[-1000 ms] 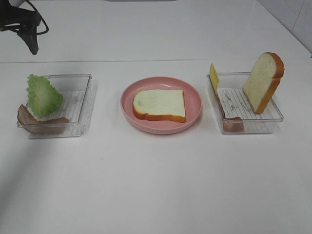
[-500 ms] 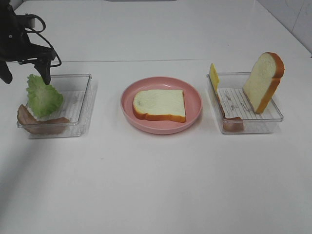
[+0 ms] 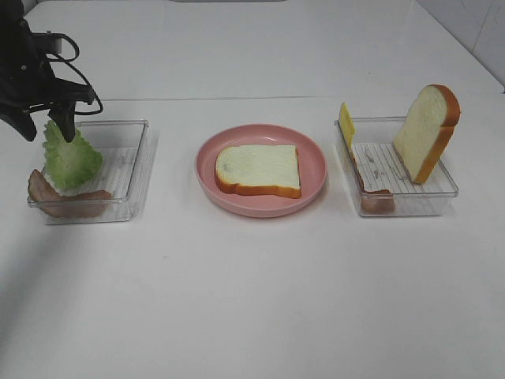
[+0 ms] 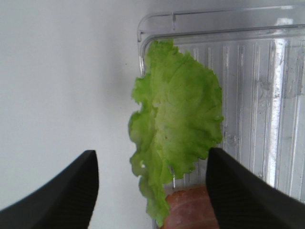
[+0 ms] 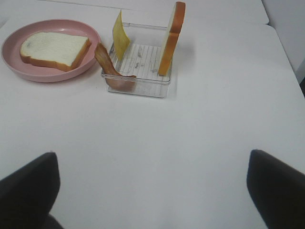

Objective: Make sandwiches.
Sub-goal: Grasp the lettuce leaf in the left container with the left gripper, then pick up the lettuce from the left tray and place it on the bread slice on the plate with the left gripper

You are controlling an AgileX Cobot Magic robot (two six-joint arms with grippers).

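Green ruffled lettuce leaf point(image 3: 71, 154) | white bread slice point(image 3: 259, 170) flat on plate point(image 3: 315, 169)

White table point(image 3: 252, 300) fills nearly the whole frame; faint seam line point(image 3: 237, 98) runs left-right across its upper part; strip of tiled wall point(image 3: 491, 35) in the upper right corner. Round pink plate point(image 3: 313, 170) at frame centre; shallow, raised rim. Clear plastic tray point(image 3: 126, 170) at left centre; ribbed floor, rounded corners; second clear tray point(image 3: 383, 167) at right centre, same type. Plate sits between the two trays, apart from both; all three roughly in one row; soft grey shadow on the table, lower left.
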